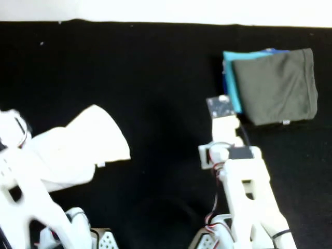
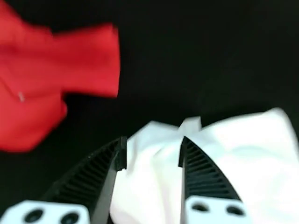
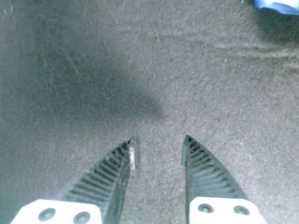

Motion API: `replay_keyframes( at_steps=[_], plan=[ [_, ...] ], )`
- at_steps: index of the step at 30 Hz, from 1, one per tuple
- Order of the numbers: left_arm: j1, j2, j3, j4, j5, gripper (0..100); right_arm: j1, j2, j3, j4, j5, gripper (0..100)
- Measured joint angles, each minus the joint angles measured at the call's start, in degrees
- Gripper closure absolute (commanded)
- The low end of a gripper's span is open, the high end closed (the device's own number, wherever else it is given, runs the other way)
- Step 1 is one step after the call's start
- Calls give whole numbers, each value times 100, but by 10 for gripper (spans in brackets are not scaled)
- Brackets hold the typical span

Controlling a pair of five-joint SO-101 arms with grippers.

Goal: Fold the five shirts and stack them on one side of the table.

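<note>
White shirt (image 1: 88, 140), soft, light and floppy, sits bunched on the worktop (image 1: 155, 67) by the left arm, apparently clamped in the left pincer (image 2: 153, 145); a hem or shoulder seam would give better control. The right pincer (image 3: 159, 144) gapes, holding nothing. Folds hide the white shirt's collar and sleeves, and the red shirt (image 2: 56, 70) is cut off.

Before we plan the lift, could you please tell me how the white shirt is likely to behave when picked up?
The white shirt will probably be floppy: it sits in soft bunched folds at the left tool. It looks light, being thin cloth like the folded grey shirt. It should drape and trail, not roll.
</note>
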Motion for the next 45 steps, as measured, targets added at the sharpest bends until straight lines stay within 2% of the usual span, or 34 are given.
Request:
replay_keyframes(
  at_steps=[3,7,10,13,21,27,35,39,45],
  plan=[
    [897,-501,-70,519,114,825,0,0,0,62,0,847],
    [2488,-721,132,1125,492,825,0,0,0,369,0,847],
    [3437,-536,527,1143,580,825,0,0,0,519,0,847],
    [3912,-26,809,949,624,825,0,0,-26,721,0,847],
    [4563,2171,818,9,633,829,0,0,-536,1248,0,849],
    [4835,3235,422,9,633,829,0,0,-677,1380,0,849],
    [4580,4000,149,97,554,839,0,0,-677,1380,0,849],
    [4554,4158,149,97,369,1000,0,0,-677,1380,0,849],
    [4554,4009,-123,352,440,991,0,0,-677,1380,0,849]
  ],
)
